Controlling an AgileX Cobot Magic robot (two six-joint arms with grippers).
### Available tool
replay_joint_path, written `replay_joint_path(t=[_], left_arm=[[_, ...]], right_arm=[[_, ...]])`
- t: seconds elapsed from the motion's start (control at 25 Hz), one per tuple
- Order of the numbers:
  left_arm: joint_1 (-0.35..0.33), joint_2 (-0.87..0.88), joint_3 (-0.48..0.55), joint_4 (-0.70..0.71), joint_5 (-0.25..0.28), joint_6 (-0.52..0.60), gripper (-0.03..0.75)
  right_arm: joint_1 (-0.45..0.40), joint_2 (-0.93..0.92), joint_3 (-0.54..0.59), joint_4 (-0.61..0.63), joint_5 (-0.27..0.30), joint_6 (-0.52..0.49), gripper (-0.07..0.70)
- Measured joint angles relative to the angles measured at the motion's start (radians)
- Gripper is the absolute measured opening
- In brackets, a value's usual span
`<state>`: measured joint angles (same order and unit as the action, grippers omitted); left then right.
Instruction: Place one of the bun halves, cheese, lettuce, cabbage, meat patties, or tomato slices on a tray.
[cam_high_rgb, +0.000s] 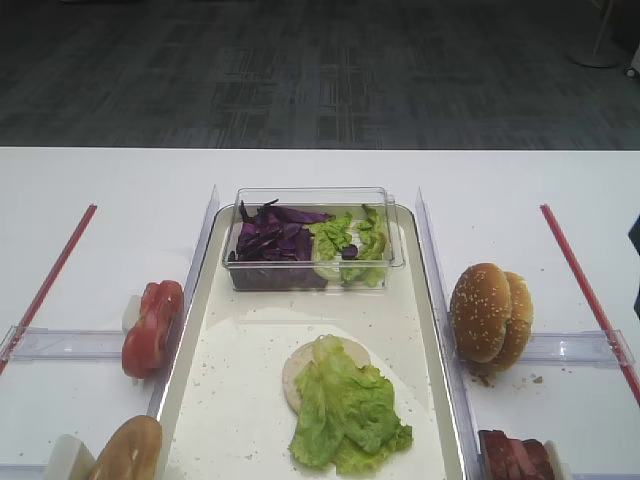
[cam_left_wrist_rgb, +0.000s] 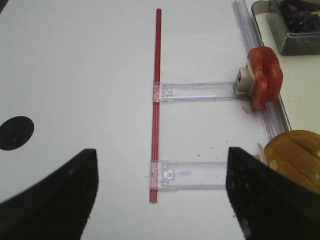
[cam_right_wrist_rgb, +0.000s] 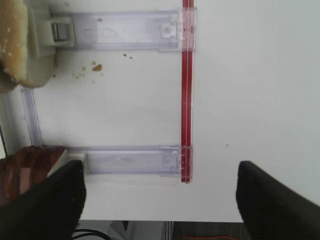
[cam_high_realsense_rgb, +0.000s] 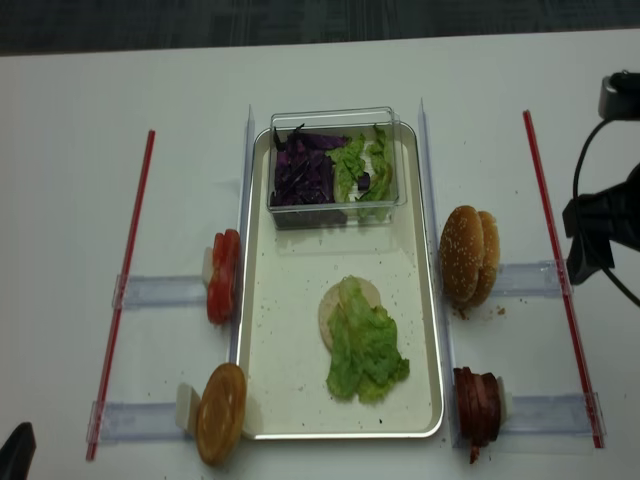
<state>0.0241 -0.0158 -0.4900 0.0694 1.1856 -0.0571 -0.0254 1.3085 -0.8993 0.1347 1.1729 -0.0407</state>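
A green lettuce (cam_high_rgb: 345, 405) (cam_high_realsense_rgb: 365, 350) leaf lies over a pale bun disc (cam_high_rgb: 292, 375) on the floor of the silvery tray (cam_high_rgb: 185, 335) (cam_high_realsense_rgb: 290, 400). Sesame bun halves (cam_high_rgb: 490, 315) stand on edge right of the tray, with meat patties (cam_high_realsense_rgb: 477, 405) (cam_right_wrist_rgb: 20, 170) below them. Tomato slices (cam_high_rgb: 152, 328) (cam_left_wrist_rgb: 262, 75) and another bun half (cam_high_realsense_rgb: 220, 412) (cam_left_wrist_rgb: 295, 157) sit left of it. Purple cabbage (cam_high_rgb: 272, 240) fills part of a clear tub. Cheese is out of view. My right gripper (cam_right_wrist_rgb: 160, 205) and my left gripper (cam_left_wrist_rgb: 160, 195) both hang open and empty over bare table.
The clear tub (cam_high_rgb: 315, 240), also holding lettuce pieces, stands at the tray's far end. Red strips (cam_high_realsense_rgb: 125, 290) (cam_high_realsense_rgb: 560, 270) and clear plastic rails (cam_right_wrist_rgb: 130, 162) (cam_left_wrist_rgb: 195, 175) frame both sides. The right arm (cam_high_realsense_rgb: 600, 225) hovers at the right table edge.
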Motion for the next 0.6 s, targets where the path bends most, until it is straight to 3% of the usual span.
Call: replay_joint_path(t=[0.6], left_arm=[[0.0, 0.0, 0.0, 0.0, 0.0, 0.0, 0.491]], right_arm=[[0.0, -0.429, 0.302, -0.009, -0.024, -0.002, 0.629]])
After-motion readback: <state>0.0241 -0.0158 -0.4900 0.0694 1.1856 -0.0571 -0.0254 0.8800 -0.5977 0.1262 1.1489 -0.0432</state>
